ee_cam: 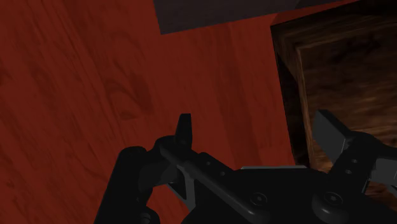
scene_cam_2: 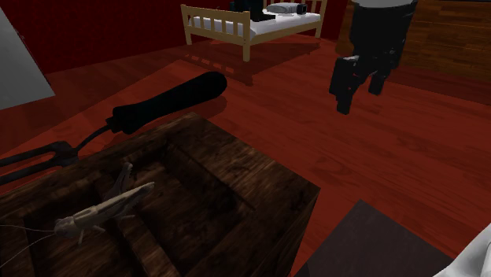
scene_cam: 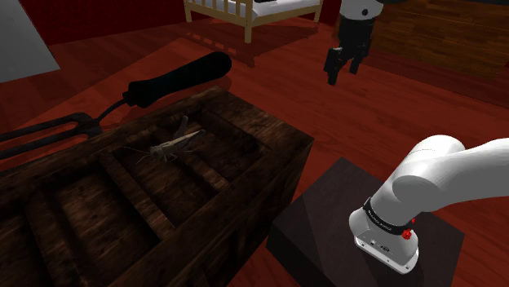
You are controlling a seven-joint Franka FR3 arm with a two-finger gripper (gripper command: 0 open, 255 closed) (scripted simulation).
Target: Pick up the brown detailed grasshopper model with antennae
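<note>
Red floorboards point(scene_cam: 269, 81) surround the dark crate point(scene_cam: 285, 171) holding the grasshopper model point(scene_cam: 167, 147), ungrasped; the gripper point(scene_cam: 344, 67), fingers apart and empty, hangs well off at its two o'clock in the shoulder view, leaving approach and grasp.

We find the grasshopper point(scene_cam: 169, 145) on the desk point(scene_cam: 245, 175), among the recesses of its top, near the far edge. A long-handled tool point(scene_cam: 175, 79) lies along that edge, its handle reaching past the far corner. The stand point(scene_cam: 326, 220) sits on the floor point(scene_cam: 391, 122) just beside the desk's end. The end effector point(scene_cam: 343, 72) hangs over the floor beyond that corner, with a bed point(scene_cam: 245, 10) farther behind.
</note>
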